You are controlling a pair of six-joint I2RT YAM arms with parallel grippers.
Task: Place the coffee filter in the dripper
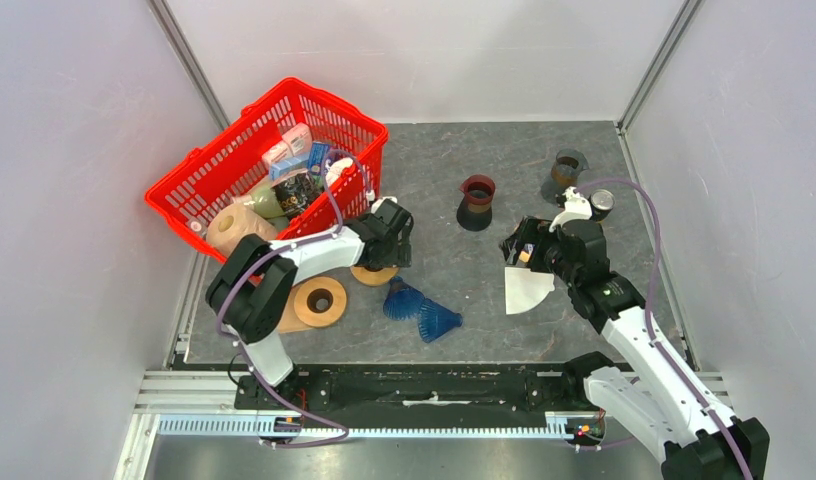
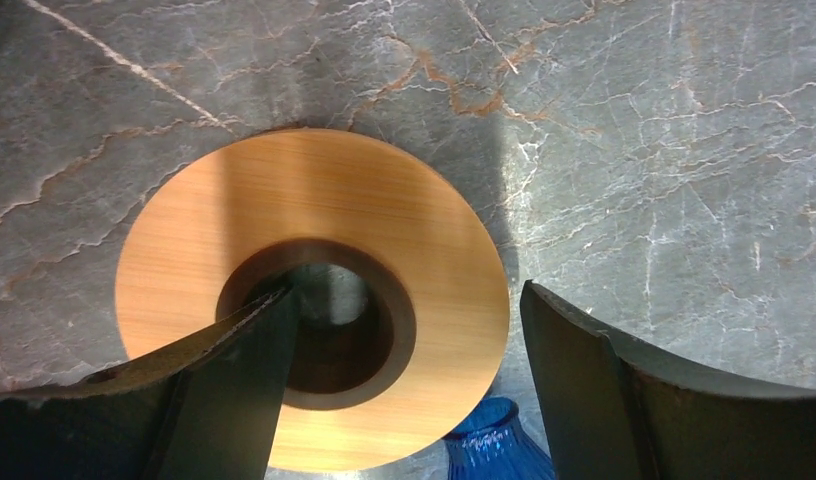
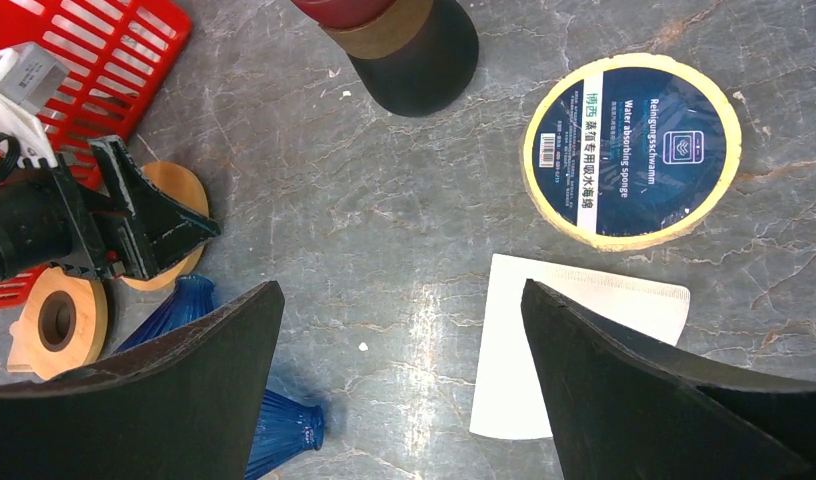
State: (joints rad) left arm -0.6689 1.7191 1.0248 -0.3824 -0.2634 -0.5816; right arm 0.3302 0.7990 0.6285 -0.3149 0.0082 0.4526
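Now my right fingers (image 3: 634, 390) hang open over the coffee filter (image 3: 499, 350), ready for pickup; left fingers (image 2: 604, 400) gape above the wooden ring (image 2: 314, 210).

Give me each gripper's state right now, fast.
Left gripper: open, holding nothing, above the round tan wooden disc.
Right gripper: open, holding nothing, above the flat white paper coffee filter.
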